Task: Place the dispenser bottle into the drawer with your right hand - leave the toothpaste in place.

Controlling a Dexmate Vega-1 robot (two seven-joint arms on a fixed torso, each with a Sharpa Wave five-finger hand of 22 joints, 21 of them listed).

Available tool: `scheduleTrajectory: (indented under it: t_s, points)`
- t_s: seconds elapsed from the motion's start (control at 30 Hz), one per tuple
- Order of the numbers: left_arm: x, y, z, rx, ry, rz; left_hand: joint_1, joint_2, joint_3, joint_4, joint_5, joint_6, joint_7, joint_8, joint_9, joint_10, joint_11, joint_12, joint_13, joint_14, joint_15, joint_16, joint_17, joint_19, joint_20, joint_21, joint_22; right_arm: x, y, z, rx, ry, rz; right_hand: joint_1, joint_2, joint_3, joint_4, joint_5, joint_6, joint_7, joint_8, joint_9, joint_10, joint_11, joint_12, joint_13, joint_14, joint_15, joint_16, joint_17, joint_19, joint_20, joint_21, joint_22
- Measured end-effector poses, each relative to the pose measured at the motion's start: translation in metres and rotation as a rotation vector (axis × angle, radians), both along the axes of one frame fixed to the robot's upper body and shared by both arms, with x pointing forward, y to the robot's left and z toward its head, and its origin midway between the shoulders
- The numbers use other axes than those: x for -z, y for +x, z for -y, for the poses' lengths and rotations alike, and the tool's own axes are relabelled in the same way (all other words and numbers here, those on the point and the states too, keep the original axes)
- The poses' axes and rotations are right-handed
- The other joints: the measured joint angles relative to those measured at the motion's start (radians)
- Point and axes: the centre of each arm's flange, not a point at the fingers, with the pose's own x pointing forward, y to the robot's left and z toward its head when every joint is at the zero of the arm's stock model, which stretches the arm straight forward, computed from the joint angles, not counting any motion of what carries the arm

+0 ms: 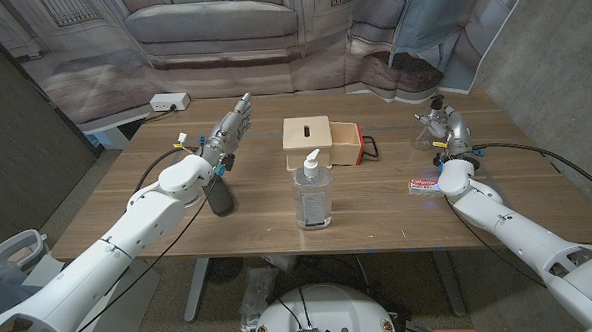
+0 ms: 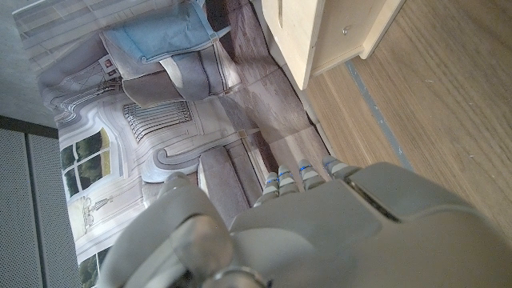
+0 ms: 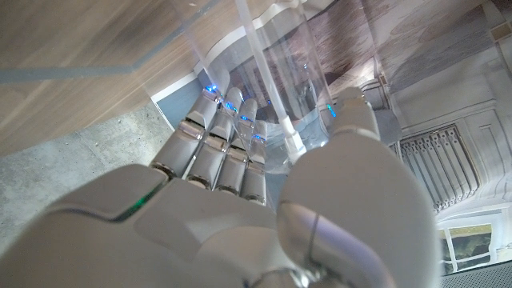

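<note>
The dispenser bottle [image 1: 312,194] stands upright near the front middle of the tabletop [image 1: 398,217], just in front of the small wooden drawer box [image 1: 308,141], whose drawer [image 1: 346,144] is pulled out to the right. The toothpaste [image 1: 423,186] lies flat to the right of the bottle, close beside the right forearm. The right hand [image 1: 444,122] is raised at the far right of the tabletop, well apart from the bottle; it holds a small clear glass between its fingers [image 3: 216,148] and thumb. The left hand [image 1: 230,126] hovers to the left of the drawer box, fingers extended and holding nothing.

The main risk appears to be the reach itself: to get to the bottle the right arm must sweep left past the toothpaste, and a low forearm could push it out of place. The bottle is tall and clear with a pump head, so a grip too high could tip it. The open drawer looks small, so the bottle may catch on its rim or need laying down to fit.
</note>
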Motion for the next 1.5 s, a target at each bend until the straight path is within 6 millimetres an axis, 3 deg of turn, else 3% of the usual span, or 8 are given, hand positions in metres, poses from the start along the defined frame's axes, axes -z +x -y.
scheduleTrajectory:
  t_s: [1.5]
  points:
    - [-0.005,0.003,-0.010,0.004,0.000,0.013,0.008,0.008,-0.012,0.004,0.000,0.000,0.000,0.000,0.000,0.000,0.000,0.000,0.000,0.000,0.000,0.000,0.000,0.000,0.000,0.000,0.000,-0.024,-0.026,-0.010,-0.055,-0.011,0.059,0.002,-0.002,-0.002,0.008,-0.015,0.016,0.002,-0.023,0.000,0.012,-0.002,-0.023,0.000,0.002,-0.001,-0.015,0.003,0.000,0.000,0.000,0.005]
